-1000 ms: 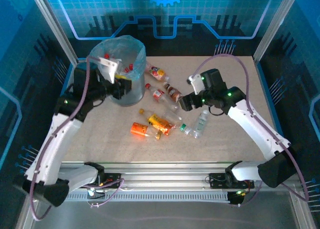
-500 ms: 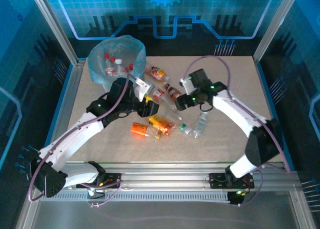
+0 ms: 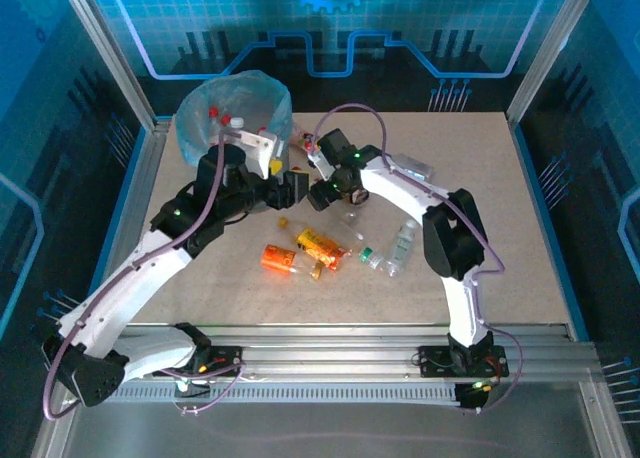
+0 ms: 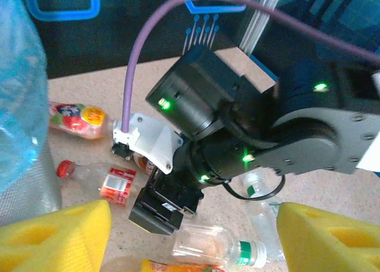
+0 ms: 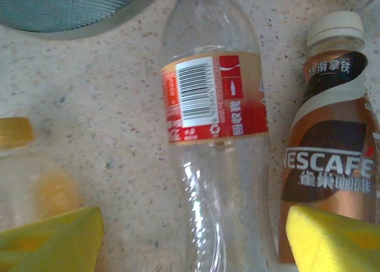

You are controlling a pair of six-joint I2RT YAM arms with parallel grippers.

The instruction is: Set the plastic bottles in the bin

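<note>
The bin (image 3: 232, 113), grey with a blue bag, stands at the back left with several bottles inside. More plastic bottles lie right of it and mid-table. My right gripper (image 5: 193, 239) is open low over a clear red-label bottle (image 5: 214, 135), one yellow finger (image 5: 50, 236) well left of it, the other over a brown Nescafe bottle (image 5: 329, 159). My left gripper (image 4: 193, 236) is open high beside the bin's right edge. In the top view the left gripper (image 3: 290, 186) sits right of the bin.
The left gripper is well above the right one beside the bin's bag (image 4: 24, 106). A fruit-label bottle (image 4: 77, 117) lies by the bin. An orange bottle (image 3: 280, 259), a yellow-label bottle (image 3: 322, 244) and two clear bottles (image 3: 395, 250) lie nearer the front. A yellow-capped bottle (image 5: 18, 165) lies left of the right gripper.
The left arm moved a little to the right, still high up, its jaws widening. The right gripper swung left toward the bin, over the red-label bottle.
</note>
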